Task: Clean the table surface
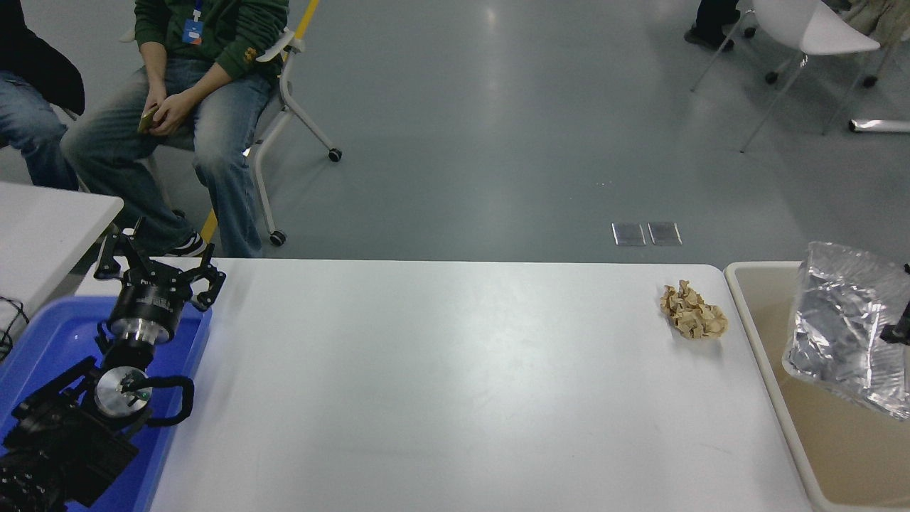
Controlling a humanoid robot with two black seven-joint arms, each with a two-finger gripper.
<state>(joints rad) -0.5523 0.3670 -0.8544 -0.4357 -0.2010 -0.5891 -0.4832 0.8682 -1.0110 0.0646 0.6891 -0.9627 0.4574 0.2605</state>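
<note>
Table surface (441, 384) fills the middle of the view, wide white-grey top with rounded corners, running from the blue tray (43, 334) on the left to the beige bin (753, 313) on the right.

Only one thing lies on it: a crumpled brown paper wad (693, 318), far right corner, near the bin-side edge but not touching it.

Right gripper (897, 328): just a sliver of black at the right edge of view, so I cannot tell how the jaws stand. It sits against a crinkled silver foil bag (846, 327), which hangs above the bin's opening, clear of the table; whether the bag touches the bin floor I can't tell.

Left gripper (153, 274): parked at the lower left, above the far end of the blue tray, fingers spread apart with nothing between them. Arm body trails back to the near-left corner.

Corner of a second, smaller white table (50, 227) shows on the far left, beside the tray.

Far side: a person in a green top and jeans (192, 107) sits on a wheeled chair, hands together in the lap holding something small. Another person's leg is partly visible at the left edge. White chair (810, 28) far right on the grey floor.
</note>
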